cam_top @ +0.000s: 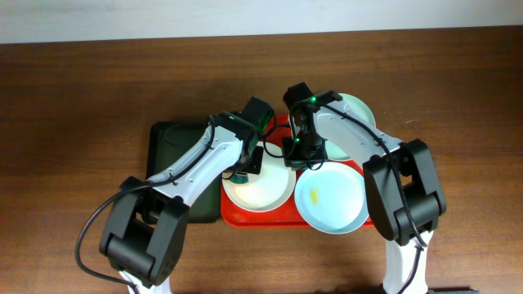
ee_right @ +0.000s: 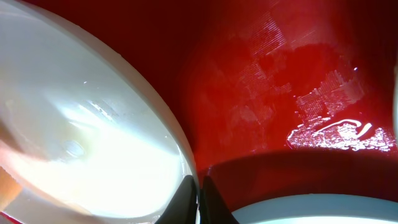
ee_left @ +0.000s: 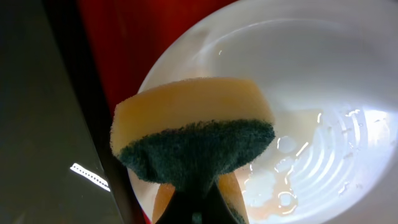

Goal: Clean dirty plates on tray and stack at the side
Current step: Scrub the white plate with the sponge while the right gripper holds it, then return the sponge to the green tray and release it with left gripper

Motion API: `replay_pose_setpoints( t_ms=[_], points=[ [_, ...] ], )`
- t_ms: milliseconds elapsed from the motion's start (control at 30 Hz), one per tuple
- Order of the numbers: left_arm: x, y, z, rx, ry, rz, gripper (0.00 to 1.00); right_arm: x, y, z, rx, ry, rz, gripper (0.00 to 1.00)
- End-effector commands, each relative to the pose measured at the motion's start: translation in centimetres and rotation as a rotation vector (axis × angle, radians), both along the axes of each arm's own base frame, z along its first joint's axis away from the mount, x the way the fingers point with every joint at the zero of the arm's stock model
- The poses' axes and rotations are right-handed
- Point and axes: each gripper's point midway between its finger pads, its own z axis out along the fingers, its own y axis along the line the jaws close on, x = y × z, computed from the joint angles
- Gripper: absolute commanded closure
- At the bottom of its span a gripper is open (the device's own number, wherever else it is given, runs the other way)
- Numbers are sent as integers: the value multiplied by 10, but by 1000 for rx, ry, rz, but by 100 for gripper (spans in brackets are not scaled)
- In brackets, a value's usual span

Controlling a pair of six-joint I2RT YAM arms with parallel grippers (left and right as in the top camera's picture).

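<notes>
Sponge (ee_left: pixel 193 118) — partly covers white plate (ee_left: pixel 323 74).

We saw a bright red tray (cam_top: pixel 261 219), glossy, with white glints. On the tray's left half as seen from overhead sat a white plate (cam_top: pixel 260 189) with a faint pale-yellow film. On its right half a pale blue-green plate (cam_top: pixel 331 200) carried a small yellow smear (cam_top: pixel 314 195). At the tray's far right corner lay a second pale blue-green plate (cam_top: pixel 357 110). Over the tray was a sponge (ee_left: pixel 193 106), yellow with a dark green scouring face. Left of the tray lay a dark green tray (cam_top: pixel 167 143). Around the tray the table (cam_top: pixel 73 98) was brown with wood grain.
</notes>
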Motion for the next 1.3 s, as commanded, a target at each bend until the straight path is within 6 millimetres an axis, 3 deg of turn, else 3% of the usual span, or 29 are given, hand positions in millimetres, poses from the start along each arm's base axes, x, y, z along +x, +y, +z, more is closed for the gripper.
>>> replay_pose_setpoints(
  t_ms=[0, 100, 167, 233, 367, 400, 500, 567, 767, 867, 1100, 1167, 1200, 1233, 1267],
  points=[
    [-5, 9, -26, 64, 51, -5, 100, 1, 6, -2, 2, -8, 8, 96],
    [-21, -4, -51, 6, 165, -12, 100, 1, 6, -2, 2, -8, 8, 96],
    [-38, -25, -53, -115, 261, -35, 100, 1, 6, -2, 2, -8, 8, 96],
    [-46, -43, -43, -243, 310, -94, 100, 1, 6, -2, 2, -8, 8, 96],
    [-36, -40, -9, -292, 238, -89, 100, 1, 6, -2, 2, -8, 7, 96],
    [-31, -36, 13, -318, 186, -85, 100, 1, 6, -2, 1, -7, 7, 96],
    [-27, -14, 52, -321, 103, -56, 100, 1, 6, -2, 2, -8, 7, 96],
    [-28, 11, 63, -247, 71, -19, 100, 1, 6, -2, 1, -7, 7, 96],
    [-27, 105, 63, 30, 81, 148, 100, -1, 5, -2, -1, -1, 7, 95],
    [-28, 126, 55, 33, 100, 214, 100, -1, 5, -2, -1, -1, 7, 95],
    [-48, 135, -11, 37, 116, 241, 100, 0, 5, -2, -1, -2, 7, 95],
    [-49, 135, -18, 35, 112, 241, 91, 0, 5, -2, -2, -2, 7, 94],
    [-49, 135, -18, 34, 113, 242, 75, 0, 5, -2, -1, -1, 7, 86],
    [-49, 129, -16, 1, 119, 243, 49, 0, 5, -2, -1, -1, 7, 83],
    [-46, 127, -11, -11, 118, 242, 48, -1, 5, -2, -1, -1, 7, 82]
  ],
)
